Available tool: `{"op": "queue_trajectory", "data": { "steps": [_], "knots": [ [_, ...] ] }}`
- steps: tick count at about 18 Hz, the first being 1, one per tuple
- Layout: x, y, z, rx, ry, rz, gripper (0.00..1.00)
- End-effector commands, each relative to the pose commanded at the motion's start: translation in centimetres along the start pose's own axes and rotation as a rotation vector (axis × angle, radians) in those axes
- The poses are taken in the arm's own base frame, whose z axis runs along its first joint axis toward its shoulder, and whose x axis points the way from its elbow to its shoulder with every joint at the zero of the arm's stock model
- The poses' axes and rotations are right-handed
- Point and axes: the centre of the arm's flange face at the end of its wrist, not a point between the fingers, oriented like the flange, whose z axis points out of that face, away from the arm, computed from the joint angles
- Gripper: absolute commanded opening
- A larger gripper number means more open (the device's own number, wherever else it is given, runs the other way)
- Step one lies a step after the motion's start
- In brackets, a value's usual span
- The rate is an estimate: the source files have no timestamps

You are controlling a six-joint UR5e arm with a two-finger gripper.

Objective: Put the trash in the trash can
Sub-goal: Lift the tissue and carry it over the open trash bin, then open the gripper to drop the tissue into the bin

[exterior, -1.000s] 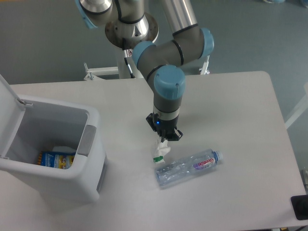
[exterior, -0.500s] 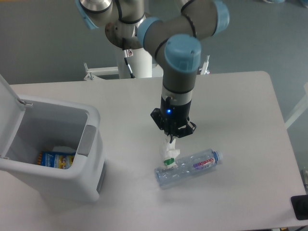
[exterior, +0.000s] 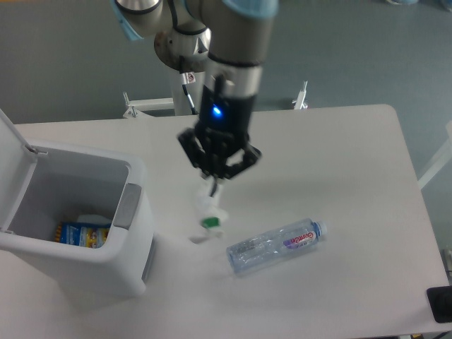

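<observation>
Single arm above the counter [exterior: 339, 169], gripper [exterior: 215, 182] pointing down with its fingers [exterior: 209, 185] closed on the top of the wrapper [exterior: 209, 212] — a crumpled clear-white scrap with a green bit at its lower end. The wrapper hangs directly below the fingers, apparently clear of the counter; a faint shadow lies beneath it.

The trash can [exterior: 131, 212] stands to the left of the fingers, lid raised and mouth open, with a blue-and-yellow packet [exterior: 79, 234] visible at its bottom. The near rim lies between the hanging wrapper and the opening — this is the relation the coming move turns on: judged from the view, the carry runs leftward, and the dangling end must pass above that rim before release.

The water bottle [exterior: 277, 246] lies on its side below and to the right of the fingers, untouched, long axis running lower-left to upper-right with the cap at the right end.
</observation>
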Motion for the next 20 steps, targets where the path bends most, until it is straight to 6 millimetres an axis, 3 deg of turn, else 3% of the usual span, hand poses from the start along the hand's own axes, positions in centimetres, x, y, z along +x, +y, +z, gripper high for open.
{"op": "queue_trajectory", "data": {
  "steps": [5, 6, 8, 9, 11, 12, 16, 18, 20],
  "knots": [
    [6.5, -2.2, 0.0, 0.019, 0.052, 0.057, 0.00],
    [7.3, -2.3, 0.3, 0.020, 0.066, 0.067, 0.04],
    [8.6, -2.6, 1.4, 0.013, 0.087, 0.093, 0.44],
    [8.8, -2.6, 2.0, 0.015, 0.091, 0.104, 0.69],
    [8.7, -2.7, 2.4, 0.034, 0.077, 0.115, 0.95],
    [8.8, -2.5, 2.7, 0.037, 0.076, 0.114, 1.00],
    [8.4, -2.2, 4.0, 0.023, 0.086, 0.111, 1.00],
    [5.5, -1.6, 3.6, 0.023, 0.054, 0.073, 1.00],
    [0.3, 0.3, 4.3, 0.008, 0.018, 0.000, 1.00]
  ]
}}
